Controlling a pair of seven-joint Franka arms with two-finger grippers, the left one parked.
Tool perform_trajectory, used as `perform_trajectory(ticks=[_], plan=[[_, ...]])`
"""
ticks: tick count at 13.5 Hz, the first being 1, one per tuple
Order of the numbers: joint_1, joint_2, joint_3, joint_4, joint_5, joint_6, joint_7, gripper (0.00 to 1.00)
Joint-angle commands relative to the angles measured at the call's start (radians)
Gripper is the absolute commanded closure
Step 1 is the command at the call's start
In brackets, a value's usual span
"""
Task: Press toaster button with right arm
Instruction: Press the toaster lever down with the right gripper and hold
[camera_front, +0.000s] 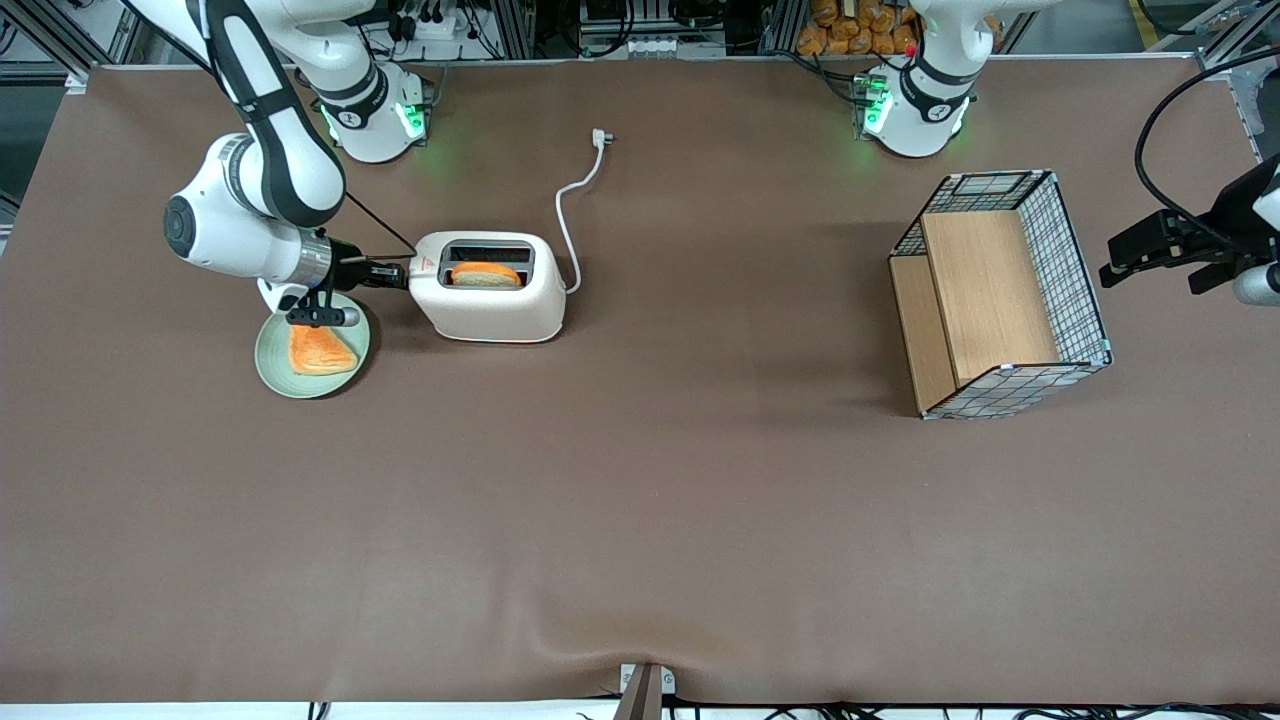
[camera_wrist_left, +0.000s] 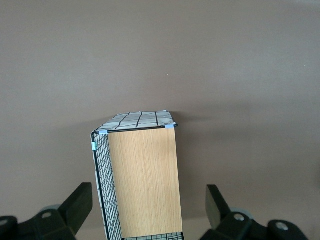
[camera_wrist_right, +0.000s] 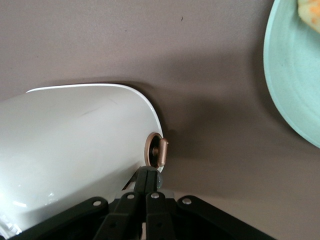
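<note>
The cream-white toaster (camera_front: 490, 305) stands on the brown table with a slice of bread (camera_front: 486, 275) in its slot and a small red mark (camera_front: 425, 266) on top. My right arm's gripper (camera_front: 396, 276) is at the toaster's narrow end nearest the red mark, its fingers shut together. In the right wrist view the shut gripper (camera_wrist_right: 148, 176) touches the toaster (camera_wrist_right: 75, 145) just beside the small grey lever nub (camera_wrist_right: 159, 179). A round bronze knob (camera_wrist_right: 156, 150) sits close by on the same end. The button is hidden by the gripper in the front view.
A pale green plate (camera_front: 272, 368) with a piece of toast (camera_front: 320, 350) lies under the wrist, nearer the front camera; its rim shows in the right wrist view (camera_wrist_right: 285, 90). The white cord (camera_front: 572, 205) trails from the toaster. A wire-and-wood basket (camera_front: 1000, 290) stands toward the parked arm's end.
</note>
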Motion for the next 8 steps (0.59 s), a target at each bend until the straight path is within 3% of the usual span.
perform_trajectory(ticks=[1, 8], plan=[[0.036, 0.065, 0.004, -0.038, 0.046, 0.129, -0.105, 1.0], [0.037, 0.073, 0.004, -0.038, 0.046, 0.143, -0.111, 1.0]])
